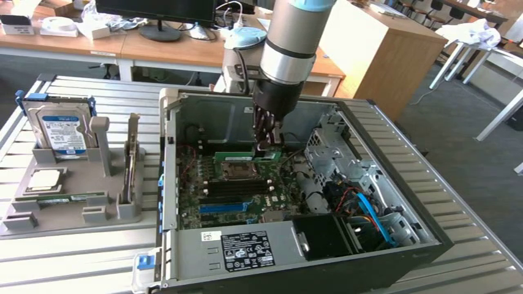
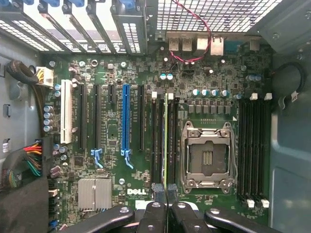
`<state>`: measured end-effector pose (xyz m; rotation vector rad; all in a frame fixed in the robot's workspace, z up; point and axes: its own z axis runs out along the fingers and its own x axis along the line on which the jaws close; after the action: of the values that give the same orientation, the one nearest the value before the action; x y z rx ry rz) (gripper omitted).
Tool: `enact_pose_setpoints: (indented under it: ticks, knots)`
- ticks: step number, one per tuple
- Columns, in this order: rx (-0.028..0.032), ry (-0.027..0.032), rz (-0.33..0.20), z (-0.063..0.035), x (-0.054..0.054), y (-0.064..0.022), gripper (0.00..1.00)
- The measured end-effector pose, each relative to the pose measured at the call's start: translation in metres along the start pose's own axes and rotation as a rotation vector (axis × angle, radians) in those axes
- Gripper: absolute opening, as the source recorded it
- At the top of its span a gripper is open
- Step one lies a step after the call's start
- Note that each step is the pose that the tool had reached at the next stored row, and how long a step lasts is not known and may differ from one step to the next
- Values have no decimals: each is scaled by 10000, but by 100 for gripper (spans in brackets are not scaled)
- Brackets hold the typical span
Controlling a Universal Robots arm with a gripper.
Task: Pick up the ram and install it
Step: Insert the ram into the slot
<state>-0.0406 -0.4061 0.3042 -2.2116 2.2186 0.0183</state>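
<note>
The ram (image 2: 165, 138) shows edge-on as a thin green strip standing along a black memory slot, right beside the empty processor socket (image 2: 206, 158). My gripper (image 2: 165, 190) is shut on the ram's near end, one fingertip on each face. In the exterior view the gripper (image 1: 266, 146) reaches straight down into the open computer case (image 1: 425, 208), and the ram (image 1: 244, 155) shows as a green strip lying level at the fingertips, just above the socket. Whether the stick is fully seated I cannot tell.
A grey parts stand (image 1: 73, 214) left of the case holds a silver-and-blue hard drive (image 1: 61, 131), a square processor chip (image 1: 45, 179) and another green stick (image 1: 70, 199). More black memory slots (image 2: 252, 150) lie beyond the socket. Cables (image 1: 368, 208) and the power supply (image 1: 245, 248) crowd the case.
</note>
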Motion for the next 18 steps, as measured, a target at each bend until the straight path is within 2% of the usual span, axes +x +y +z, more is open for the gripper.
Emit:
enact_pose_setpoints:
  ticks: [18]
  knots:
    - [12,0,0,112,1,0,12]
